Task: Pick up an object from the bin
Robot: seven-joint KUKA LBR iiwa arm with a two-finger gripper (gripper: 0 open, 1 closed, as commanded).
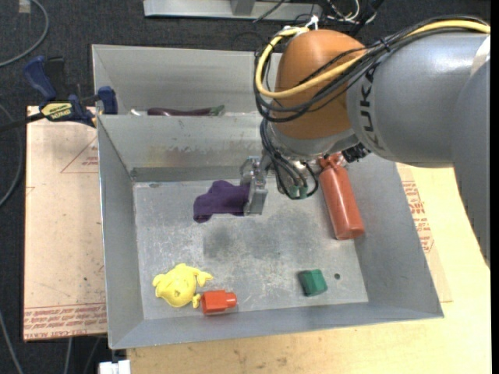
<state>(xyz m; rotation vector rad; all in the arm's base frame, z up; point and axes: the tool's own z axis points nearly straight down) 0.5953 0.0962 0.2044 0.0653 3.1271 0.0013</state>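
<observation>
Robot gripper (256, 192) beside a purple lump (218, 201) in a grey bin (117, 232).
It sits at the lump's right edge; whether it is open or closed, I cannot tell.

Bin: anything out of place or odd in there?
Nothing spilled or broken. Only oddity: the orange cylinder lies slanted by the right wall; whether it leans on the wall I cannot tell. The yellow toy lies right beside the red block at front left.
</observation>
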